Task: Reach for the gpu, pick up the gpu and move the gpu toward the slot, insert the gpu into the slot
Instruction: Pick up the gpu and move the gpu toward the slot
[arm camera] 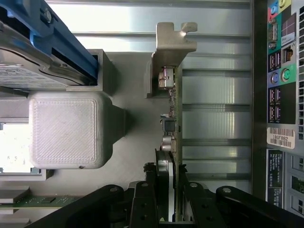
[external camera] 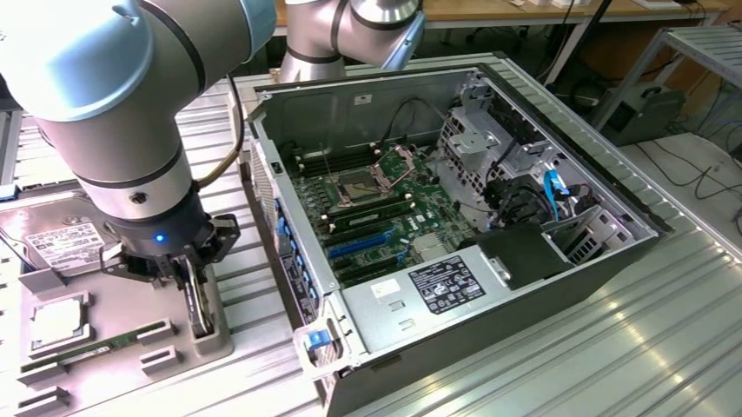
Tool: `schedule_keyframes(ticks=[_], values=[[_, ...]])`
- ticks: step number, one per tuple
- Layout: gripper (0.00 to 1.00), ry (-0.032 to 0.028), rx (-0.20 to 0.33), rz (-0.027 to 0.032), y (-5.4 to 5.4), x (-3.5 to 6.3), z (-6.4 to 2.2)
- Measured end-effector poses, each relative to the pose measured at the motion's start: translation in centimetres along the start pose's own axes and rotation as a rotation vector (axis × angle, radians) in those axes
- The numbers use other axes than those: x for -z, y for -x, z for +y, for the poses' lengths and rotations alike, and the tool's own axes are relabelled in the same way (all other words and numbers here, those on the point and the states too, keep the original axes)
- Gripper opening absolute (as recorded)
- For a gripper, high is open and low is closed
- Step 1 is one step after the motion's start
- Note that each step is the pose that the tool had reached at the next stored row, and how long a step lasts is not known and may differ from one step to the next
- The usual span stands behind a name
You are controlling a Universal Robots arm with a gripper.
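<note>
Straddling the thin dark circuit card with a silvery end bracket (arm camera: 172, 109), which stands on edge in a grey moulded holder (external camera: 218, 340) at the exterior view's left, the jaws of the black gripper (arm camera: 165, 173) are closed on it and pinching. A good grip looks square and centred, so the card lifts without tilting.

A white barcode sticker (arm camera: 281, 137) on the computer case rear panel (arm camera: 260, 95) carried a short code, upright. It read roughly 1BGFBB2, though some characters were uncertain. Just beside it, a black rear label (arm camera: 274, 176) bore white print too fine to read. In the exterior view, the black power supply label (external camera: 447, 285) and the white hard drive label (external camera: 56, 239) held print that could not be read.
</note>
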State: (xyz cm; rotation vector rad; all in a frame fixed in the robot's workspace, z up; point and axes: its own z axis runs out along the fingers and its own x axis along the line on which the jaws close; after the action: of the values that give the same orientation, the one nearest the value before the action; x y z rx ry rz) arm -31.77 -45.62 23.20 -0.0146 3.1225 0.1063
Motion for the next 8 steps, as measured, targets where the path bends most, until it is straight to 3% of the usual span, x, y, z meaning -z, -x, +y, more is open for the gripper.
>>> schedule_keyframes(ticks=[8], values=[[0.27, 0.0001, 0.0, -0.0002, 0.0, 0.05, 0.0]])
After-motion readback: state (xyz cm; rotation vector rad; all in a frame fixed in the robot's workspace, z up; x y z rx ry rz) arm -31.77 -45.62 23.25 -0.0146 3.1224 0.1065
